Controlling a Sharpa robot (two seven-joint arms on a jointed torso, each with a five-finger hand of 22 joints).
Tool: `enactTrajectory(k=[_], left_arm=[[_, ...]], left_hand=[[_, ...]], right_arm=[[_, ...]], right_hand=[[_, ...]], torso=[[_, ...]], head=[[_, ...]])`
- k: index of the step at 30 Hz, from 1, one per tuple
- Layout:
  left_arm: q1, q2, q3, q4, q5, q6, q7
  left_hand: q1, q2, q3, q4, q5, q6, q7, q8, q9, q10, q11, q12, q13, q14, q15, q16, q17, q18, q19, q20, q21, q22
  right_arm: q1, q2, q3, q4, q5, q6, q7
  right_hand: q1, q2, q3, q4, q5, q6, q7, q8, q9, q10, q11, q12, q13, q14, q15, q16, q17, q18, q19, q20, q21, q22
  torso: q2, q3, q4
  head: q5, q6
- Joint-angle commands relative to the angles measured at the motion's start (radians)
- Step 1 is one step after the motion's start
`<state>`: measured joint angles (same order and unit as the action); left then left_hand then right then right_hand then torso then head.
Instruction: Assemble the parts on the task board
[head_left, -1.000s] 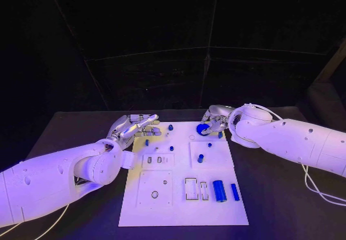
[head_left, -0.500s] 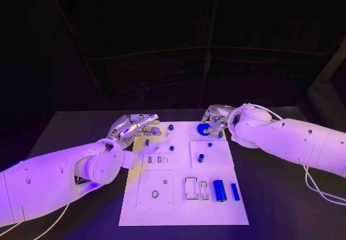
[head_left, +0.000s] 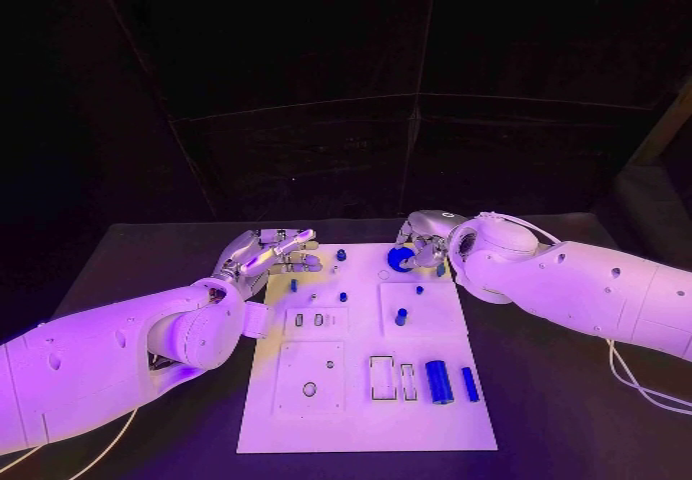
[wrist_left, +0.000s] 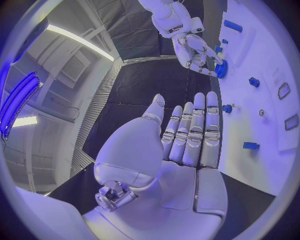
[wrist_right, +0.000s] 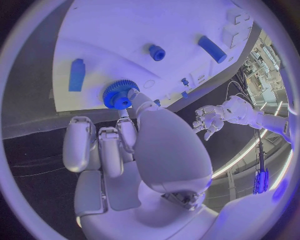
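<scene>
White task board (head_left: 361, 400) fills our table centre, our left hand (head_left: 267, 252) waits spread and empty at its far-left corner, and our right hand (head_left: 421, 240) pinches the blue gear (head_left: 402, 259) above the far edge, which we judge still needs seating.

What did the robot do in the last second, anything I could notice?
The right hand, holding the round blue toothed gear, has shifted slightly left along the far edge of the white task board, carrying the gear with it. The left hand stayed open at the board's far left corner, and the other blue parts stayed put.
</scene>
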<state>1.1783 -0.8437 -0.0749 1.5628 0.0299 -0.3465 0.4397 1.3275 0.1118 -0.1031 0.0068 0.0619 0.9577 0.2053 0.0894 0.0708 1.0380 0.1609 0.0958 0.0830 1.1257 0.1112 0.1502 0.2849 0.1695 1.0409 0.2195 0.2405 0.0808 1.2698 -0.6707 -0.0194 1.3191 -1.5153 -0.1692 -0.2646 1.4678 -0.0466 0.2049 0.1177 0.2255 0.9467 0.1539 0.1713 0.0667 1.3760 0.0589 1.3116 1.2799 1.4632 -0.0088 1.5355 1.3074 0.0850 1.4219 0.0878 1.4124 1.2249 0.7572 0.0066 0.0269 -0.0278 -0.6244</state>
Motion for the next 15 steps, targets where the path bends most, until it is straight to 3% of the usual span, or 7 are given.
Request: enactTrajectory(k=[1,8,15], left_arm=[[0.001,0.001,0.001,0.0,-0.005,0.013,0.004],[0.001,-0.004,0.001,0.002,-0.005,0.013,0.005],[0.001,-0.014,0.001,0.001,-0.005,0.01,0.007]], left_hand=[[0.01,-0.002,-0.001,-0.005,0.005,-0.001,0.005,-0.004,-0.001,-0.004,0.001,-0.004,-0.001,0.0,0.0,-0.004,0.001,0.013,0.007,-0.002,0.002,0.0],[0.012,-0.002,0.0,-0.007,0.005,-0.002,0.005,-0.004,-0.001,-0.004,0.001,-0.005,-0.002,0.0,0.0,-0.005,0.002,0.013,0.007,-0.002,0.002,0.0],[0.012,-0.002,0.0,-0.007,0.005,-0.002,0.005,-0.004,-0.001,-0.004,0.001,-0.005,-0.002,0.0,0.0,-0.005,0.002,0.013,0.007,-0.002,0.002,0.0]], right_arm=[[0.002,-0.001,0.001,0.025,-0.021,-0.096,0.014],[0.001,-0.001,0.001,0.078,-0.061,-0.165,0.01],[0.001,0.036,0.001,0.093,-0.083,-0.183,0.017]], right_hand=[[-0.02,0.001,0.008,0.002,0.001,0.013,-0.006,0.003,0.002,-0.001,-0.001,-0.003,0.002,0.092,-0.008,0.003,0.193,-0.016,0.009,0.001,0.005,0.004],[-0.032,-0.005,0.014,0.005,0.0,0.018,-0.008,0.002,0.002,0.003,-0.002,0.0,0.006,0.092,-0.009,0.003,0.194,-0.018,0.012,-0.001,0.009,0.012],[-0.034,-0.006,0.017,0.005,0.0,0.02,-0.009,0.002,0.002,0.005,-0.003,0.0,0.007,0.092,-0.01,0.003,0.194,-0.018,0.014,-0.001,0.01,0.014]], torso=[[0.0,-0.0004,0.0007],[0.0,-0.0028,0.0035],[0.0,-0.0012,0.0052]], head=[[0.002,0.0],[0.013,-0.001],[0.018,-0.003]])
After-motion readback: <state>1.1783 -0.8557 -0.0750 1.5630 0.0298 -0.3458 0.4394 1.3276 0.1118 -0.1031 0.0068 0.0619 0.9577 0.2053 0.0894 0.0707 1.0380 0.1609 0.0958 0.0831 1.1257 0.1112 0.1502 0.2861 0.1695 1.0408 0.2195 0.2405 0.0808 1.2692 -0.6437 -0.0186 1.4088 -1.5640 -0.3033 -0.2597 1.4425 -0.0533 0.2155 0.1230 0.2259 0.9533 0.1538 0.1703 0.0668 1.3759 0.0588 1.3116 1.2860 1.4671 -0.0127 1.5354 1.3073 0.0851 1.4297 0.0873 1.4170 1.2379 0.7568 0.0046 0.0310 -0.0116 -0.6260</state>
